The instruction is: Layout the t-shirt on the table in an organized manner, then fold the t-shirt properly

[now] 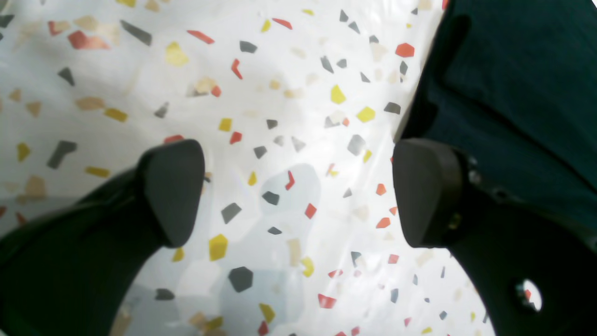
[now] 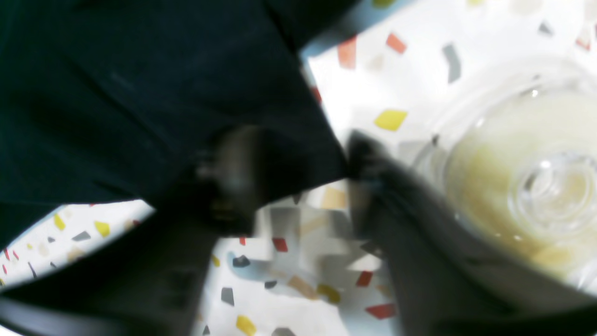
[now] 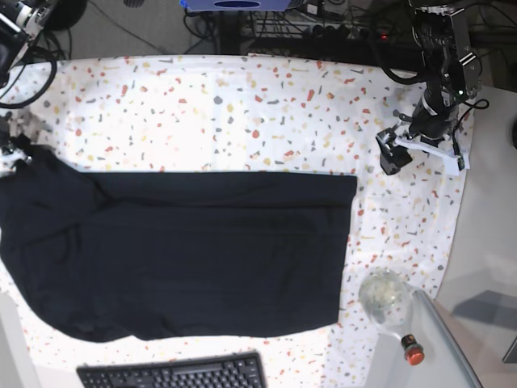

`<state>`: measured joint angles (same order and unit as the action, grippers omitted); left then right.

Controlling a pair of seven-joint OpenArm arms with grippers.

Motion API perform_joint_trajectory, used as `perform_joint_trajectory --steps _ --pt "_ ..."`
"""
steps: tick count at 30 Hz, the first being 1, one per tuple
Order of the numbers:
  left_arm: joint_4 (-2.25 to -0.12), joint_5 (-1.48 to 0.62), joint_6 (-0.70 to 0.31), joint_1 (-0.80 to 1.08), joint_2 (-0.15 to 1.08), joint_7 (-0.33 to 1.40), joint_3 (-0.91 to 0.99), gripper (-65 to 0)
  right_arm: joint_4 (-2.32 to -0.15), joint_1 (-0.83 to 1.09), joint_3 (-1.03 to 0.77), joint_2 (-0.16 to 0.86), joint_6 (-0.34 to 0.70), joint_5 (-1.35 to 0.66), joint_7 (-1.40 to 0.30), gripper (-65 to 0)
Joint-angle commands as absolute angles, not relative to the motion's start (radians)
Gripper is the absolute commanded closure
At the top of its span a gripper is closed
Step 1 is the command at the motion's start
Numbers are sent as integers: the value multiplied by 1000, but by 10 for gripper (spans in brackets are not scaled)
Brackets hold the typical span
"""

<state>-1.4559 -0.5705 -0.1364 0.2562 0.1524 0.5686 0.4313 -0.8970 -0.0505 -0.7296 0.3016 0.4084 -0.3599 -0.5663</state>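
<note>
black t-shirt [image 3: 186, 250] spread flat across the speckled counter [image 3: 242, 113], part folded; soft, light, limp cloth, best pinched at a hem corner or edge. left tool [image 1: 298, 191] gapes wide, empty, beside the cloth. right tool [image 2: 298, 186] blurred; grip uncertain. keyboard [image 3: 174, 374] and glass jar [image 3: 384, 295] crowd the near edge.

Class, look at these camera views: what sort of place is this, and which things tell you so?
Probably a robotics lab or test bench: two arms stand over a cloth-clad table with a t-shirt spread on it, cables behind it, and a keyboard at the near edge.
</note>
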Motion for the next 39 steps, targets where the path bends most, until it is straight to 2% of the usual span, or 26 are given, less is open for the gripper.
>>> perform_joint_trajectory --steps 1,2,4,9,14,22,28,31,38,39 --pt "-1477 -579 -145 254 163 550 433 -607 -914 -59 -736 320 450 -369 -559 -51" --pt "-1477 -579 -145 254 163 550 433 -607 -914 -61 -737 320 473 -369 -559 0" --pt "-1477 -576 -145 254 163 550 430 -607 -914 -68 -737 320 507 -369 -561 0" --pt "-1475 -575 -145 254 165 550 430 -607 -931 -125 -733 323 507 -369 -647 0" --pt "-1472 -575 -145 254 165 550 430 -606 -1106 -154 -728 318 507 -369 -739 0" --pt "-1471 -575 -145 254 165 550 429 -606 -1152 -325 -558 351 506 -364 -779 0" --pt "-1469 -573 -145 255 165 552 429 -606 -1024 -467 -458 364 403 -363 -677 0" --pt "-1469 -555 -145 265 165 552 426 -606 -895 -539 -392 390 390 -363 -601 0" --pt "-1469 -323 -145 263 157 549 263 -606 -687 -628 -306 390 387 -363 -320 0" --pt "-1468 -326 -145 263 156 549 257 -606 -684 -631 -289 394 387 -363 -317 -32"
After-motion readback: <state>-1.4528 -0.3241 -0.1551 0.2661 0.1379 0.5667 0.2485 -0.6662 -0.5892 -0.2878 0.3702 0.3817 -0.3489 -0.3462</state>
